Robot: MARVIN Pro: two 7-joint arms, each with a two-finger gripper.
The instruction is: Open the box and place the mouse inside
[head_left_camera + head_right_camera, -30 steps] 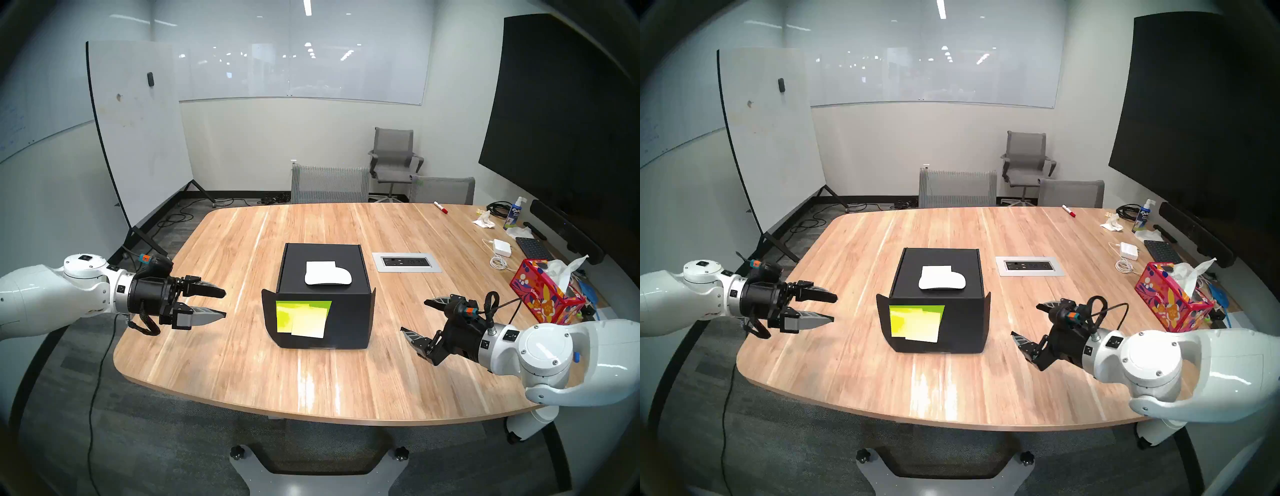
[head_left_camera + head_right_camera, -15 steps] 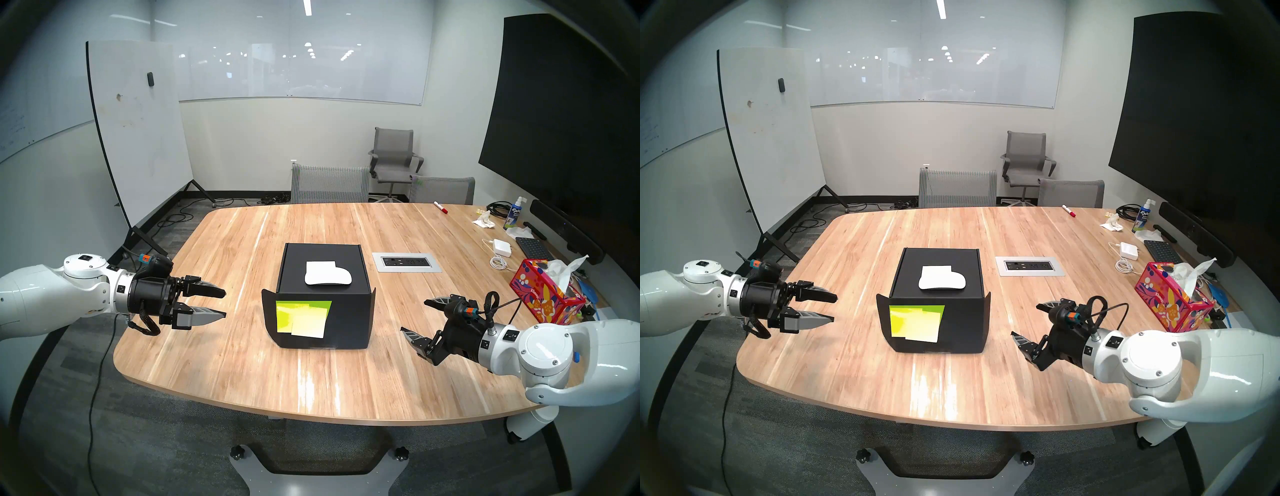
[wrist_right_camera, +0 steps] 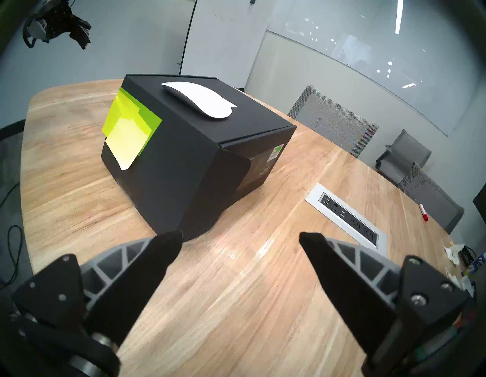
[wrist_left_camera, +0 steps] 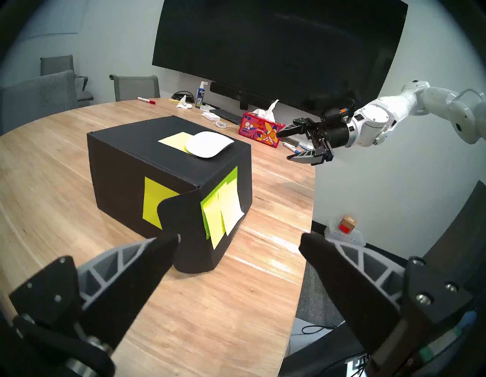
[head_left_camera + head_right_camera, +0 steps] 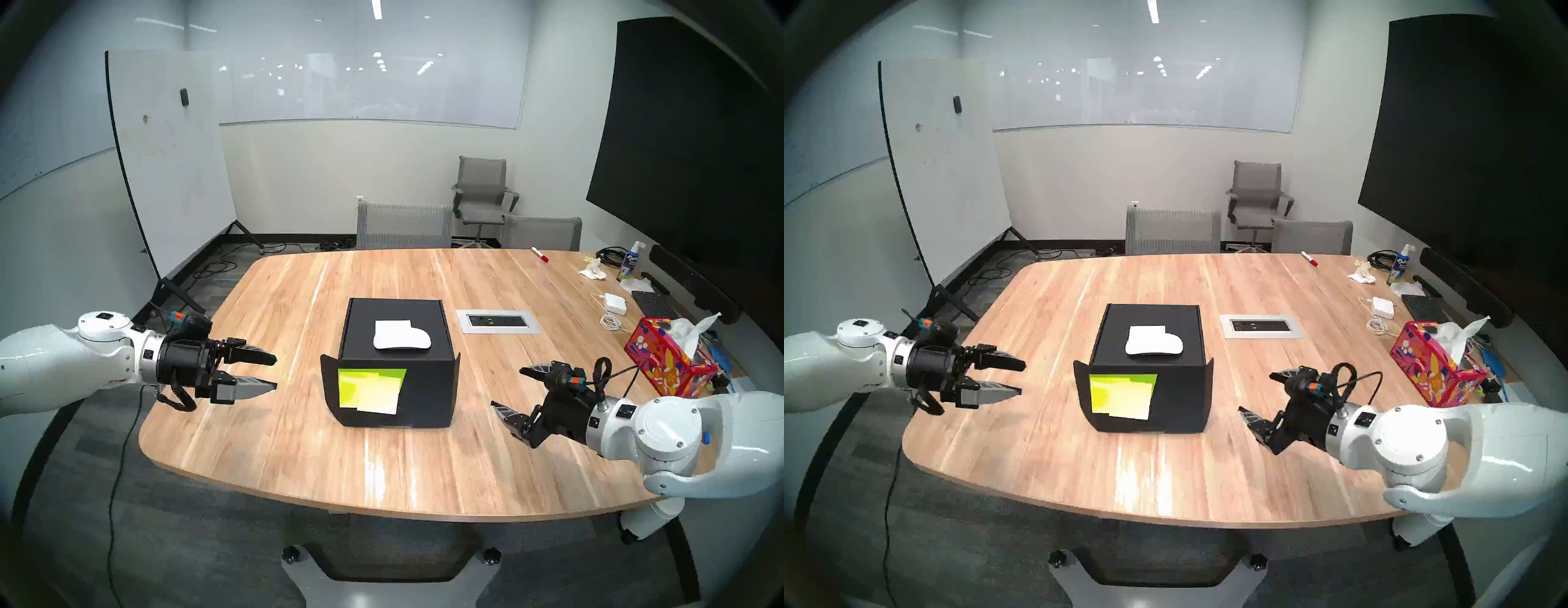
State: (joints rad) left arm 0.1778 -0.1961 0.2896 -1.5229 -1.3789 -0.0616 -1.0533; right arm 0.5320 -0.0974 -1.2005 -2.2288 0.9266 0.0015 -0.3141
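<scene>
The black cardboard box [image 5: 396, 361] sits closed on the wooden surface [image 5: 297, 458], between the two tools and apart from both. The white wireless mouse [image 5: 402, 339] lies on top of its lid, partly over a pale sticky note [image 4: 175, 139], so it is above and ahead of each tool's fingertips. The left tool [image 5: 273, 373] hangs off the box's left side with its jaws wide and empty; the right tool [image 5: 507, 388] hangs off the box's right side, also wide and empty, pointing toward the box's near right corner. Yellow-green sticky notes [image 5: 369, 388] cover the front flap, which faces away from neither tool squarely; rounded side tabs [image 4: 181, 213] stick out at the front corners, the left one just ahead of the left tool in the left wrist view.

The task looks to be at its very start: nothing is gripped and the lid is down. Because the mouse rests on the lid, the next move probably calls for lifting the mouse off first, with a shallow pinch across its low, smooth sides. After that the front flap must be freed and swung up, likely while the other tool steadies the box.
</scene>
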